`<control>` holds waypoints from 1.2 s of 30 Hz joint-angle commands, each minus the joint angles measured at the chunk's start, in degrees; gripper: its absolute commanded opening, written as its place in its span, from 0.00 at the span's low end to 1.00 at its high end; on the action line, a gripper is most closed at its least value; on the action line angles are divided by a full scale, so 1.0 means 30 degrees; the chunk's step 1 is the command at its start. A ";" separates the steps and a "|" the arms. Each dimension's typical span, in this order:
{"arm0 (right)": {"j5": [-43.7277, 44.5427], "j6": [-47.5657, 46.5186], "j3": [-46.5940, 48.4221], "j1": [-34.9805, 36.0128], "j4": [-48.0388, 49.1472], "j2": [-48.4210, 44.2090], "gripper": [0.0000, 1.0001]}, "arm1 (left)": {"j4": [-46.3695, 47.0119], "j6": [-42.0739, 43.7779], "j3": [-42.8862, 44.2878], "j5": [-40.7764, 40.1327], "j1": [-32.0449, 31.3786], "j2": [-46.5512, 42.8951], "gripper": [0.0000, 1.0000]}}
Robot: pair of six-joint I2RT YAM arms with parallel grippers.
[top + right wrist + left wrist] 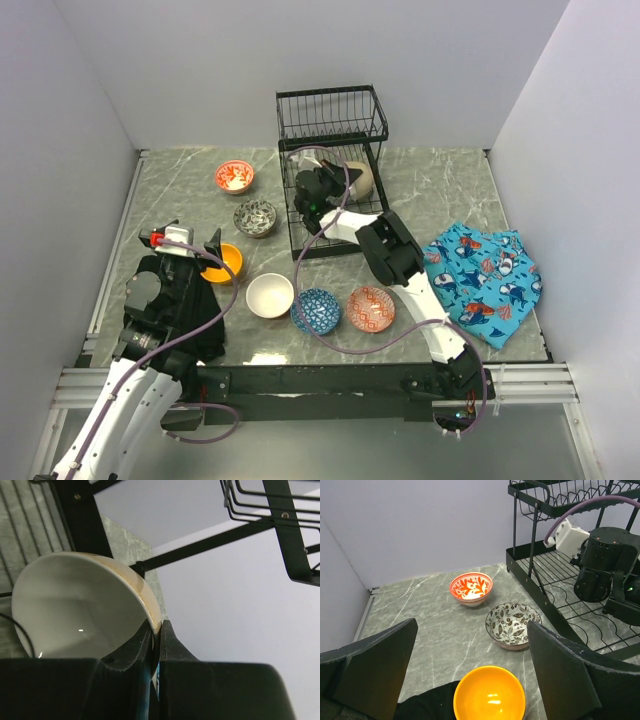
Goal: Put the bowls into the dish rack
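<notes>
Now, right claw (156,630): narrow, pinching the rim of your beige bowl (75,605) inside the rack (330,115), lower tier.
Left claw (472,624): wide, empty, near the orange bowl (489,694).
Six bowls (270,295): on the surface (420,610), outside the rack.

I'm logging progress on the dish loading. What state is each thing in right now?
Left gripper: open, empty.
Right gripper: shut on the beige bowl's rim.
Beige bowl: tilted, held in the rack's lower tier.
Dish rack: upright.
Orange bowl: upright, unloaded.
White bowl: upright, unloaded.
Blue bowl: upright, unloaded.
Grey bowl: upright, unloaded.
Far red bowl: upright, unloaded.
Near red bowl: upright, unloaded.
Cloth: crumpled.
</notes>
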 commanded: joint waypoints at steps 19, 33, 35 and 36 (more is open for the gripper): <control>-0.0259 0.0445 -0.2078 0.1518 0.0013 -0.0175 0.73 | 0.0377 0.0240 0.0191 0.0020 0.0093 0.0241 0.99; 0.0327 0.0326 -0.2723 0.3278 0.0865 -0.3133 0.79 | 0.0347 0.0621 0.0484 -0.1238 0.0151 0.1471 0.99; 0.0385 0.0762 -0.2753 0.3279 0.0340 -0.3544 0.79 | 0.0172 0.0621 0.0834 -0.1297 0.0151 0.1647 1.00; 0.0472 0.0910 -0.2811 0.3337 0.0076 -0.3749 0.79 | 0.0055 0.0621 0.1039 -0.1384 0.0151 0.1851 0.99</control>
